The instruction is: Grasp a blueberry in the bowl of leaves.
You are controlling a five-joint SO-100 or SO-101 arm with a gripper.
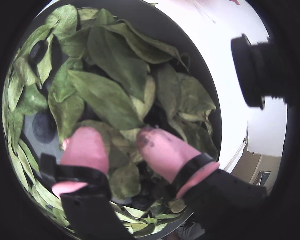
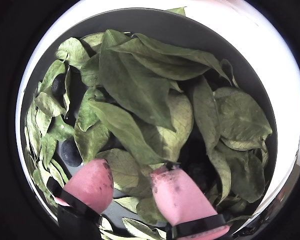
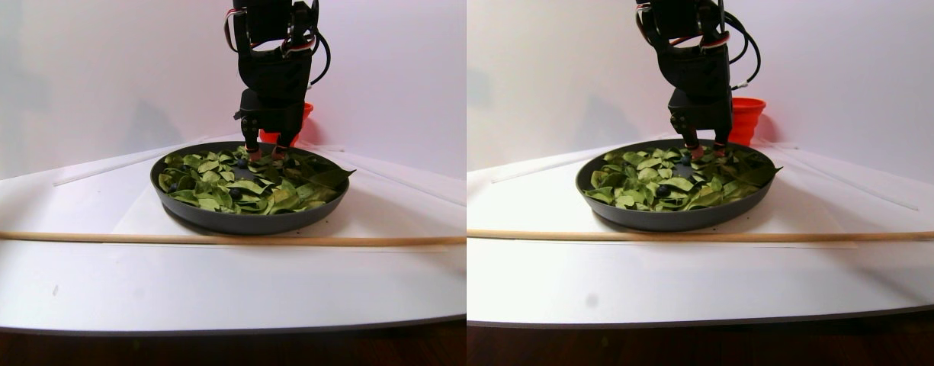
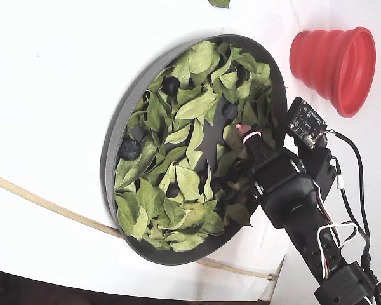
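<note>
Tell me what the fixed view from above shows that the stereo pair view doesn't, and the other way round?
Only the fixed view shows the inside of the red cup and a small circuit board on the arm. Only the stereo pair view shows the bowl from the side. Both show the bowl of leaves, dark blueberries among them, the gripper over the bowl, and the thin wooden stick.

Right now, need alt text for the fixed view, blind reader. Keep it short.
A black robot arm reaches from the lower right, its pink-tipped gripper lowered among the green leaves of the wide dark grey bowl, which also holds several dark blueberries such as one near its left rim. A red ribbed cup stands on the white table at upper right.
</note>
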